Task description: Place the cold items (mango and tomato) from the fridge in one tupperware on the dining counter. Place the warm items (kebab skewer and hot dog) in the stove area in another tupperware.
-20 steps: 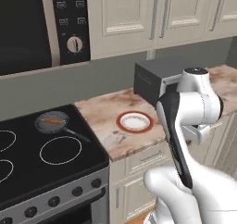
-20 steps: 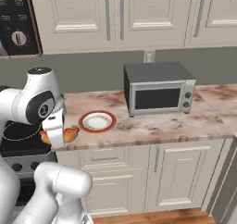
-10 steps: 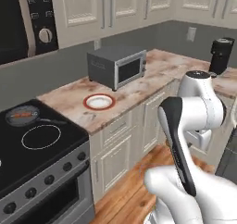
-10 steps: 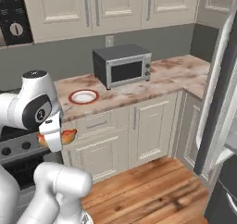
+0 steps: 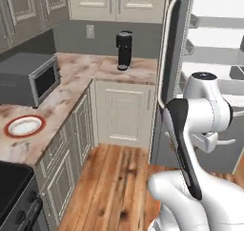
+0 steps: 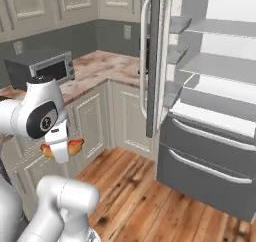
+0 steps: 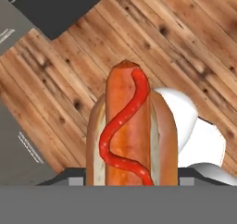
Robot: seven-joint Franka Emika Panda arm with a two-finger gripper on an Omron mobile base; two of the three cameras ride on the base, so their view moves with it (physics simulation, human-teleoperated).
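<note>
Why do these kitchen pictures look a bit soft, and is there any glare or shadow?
Left base view: soft and pixelated, flat even light, no glare on the fridge handle. Right base view: equally soft, hot dog a blurry smear. Hand view: sharpest, hot dog crisp with a mild sheen.

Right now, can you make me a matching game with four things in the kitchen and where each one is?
Things:
1. hot dog
2. fridge
3. microwave
4. plate

Places or states:
A. dark box on the marbled counter
B. door swung open, pale shelves showing
C. lying flat on the counter, red rim, nothing on it
D. held in the end effector, above the wood floor

Pairs: 1-D, 2-B, 3-A, 4-C
</note>
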